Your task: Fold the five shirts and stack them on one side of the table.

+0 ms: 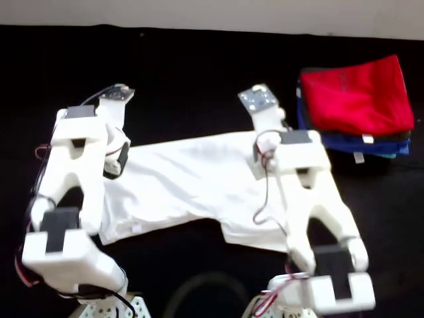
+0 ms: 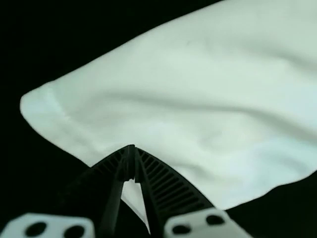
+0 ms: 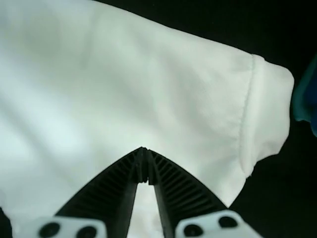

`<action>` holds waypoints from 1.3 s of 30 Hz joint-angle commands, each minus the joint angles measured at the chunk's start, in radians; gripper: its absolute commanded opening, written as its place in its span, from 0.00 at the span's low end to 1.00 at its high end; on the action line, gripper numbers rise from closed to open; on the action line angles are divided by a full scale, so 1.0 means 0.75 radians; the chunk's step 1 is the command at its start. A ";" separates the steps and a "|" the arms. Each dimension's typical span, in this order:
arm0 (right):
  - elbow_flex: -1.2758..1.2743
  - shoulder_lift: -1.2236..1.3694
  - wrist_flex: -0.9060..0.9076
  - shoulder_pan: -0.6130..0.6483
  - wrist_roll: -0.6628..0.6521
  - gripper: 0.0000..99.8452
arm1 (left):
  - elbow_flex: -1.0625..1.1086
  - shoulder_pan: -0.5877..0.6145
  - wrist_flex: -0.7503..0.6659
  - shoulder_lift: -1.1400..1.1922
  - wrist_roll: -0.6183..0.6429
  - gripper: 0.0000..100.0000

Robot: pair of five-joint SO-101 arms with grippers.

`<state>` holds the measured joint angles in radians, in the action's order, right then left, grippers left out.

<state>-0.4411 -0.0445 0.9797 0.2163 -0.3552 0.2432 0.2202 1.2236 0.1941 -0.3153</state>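
A white shirt point(image 1: 192, 182) lies spread across the black table point(image 1: 199, 73), stretched between my two arms. My left gripper point(image 1: 114, 162) is at the shirt's left end, and in the left wrist view the left gripper point(image 2: 131, 148) is shut on the white shirt point(image 2: 198, 109) near a hemmed corner. My right gripper point(image 1: 260, 154) is at the shirt's upper right. The right wrist view has the right gripper point(image 3: 143, 151) shut on the white shirt point(image 3: 99, 84) close to a sleeve hem. Folded shirts are stacked at the far right, a red shirt point(image 1: 361, 93) on top.
Under the red shirt lie a blue shirt point(image 1: 371, 142) and a teal one, whose edge point(image 3: 304, 99) is just beyond the white sleeve. A dark cable loop point(image 1: 199, 285) curves between the arm bases at the front edge.
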 commanded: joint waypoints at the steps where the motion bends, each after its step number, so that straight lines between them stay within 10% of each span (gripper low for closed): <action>1: 0.222 0.236 -0.052 0.011 0.014 0.01 | -0.206 0.048 -0.006 0.202 0.012 0.01; 23: 1.922 1.425 0.382 0.007 0.014 0.01 | -2.485 0.142 0.694 1.562 0.012 0.01; 39: 2.701 1.554 0.830 0.021 0.020 0.01 | -2.051 0.118 0.741 1.055 0.053 0.01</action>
<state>1.4722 1.1370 1.5551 0.2163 -0.3521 -1.3909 0.3153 1.7699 1.1684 -0.2954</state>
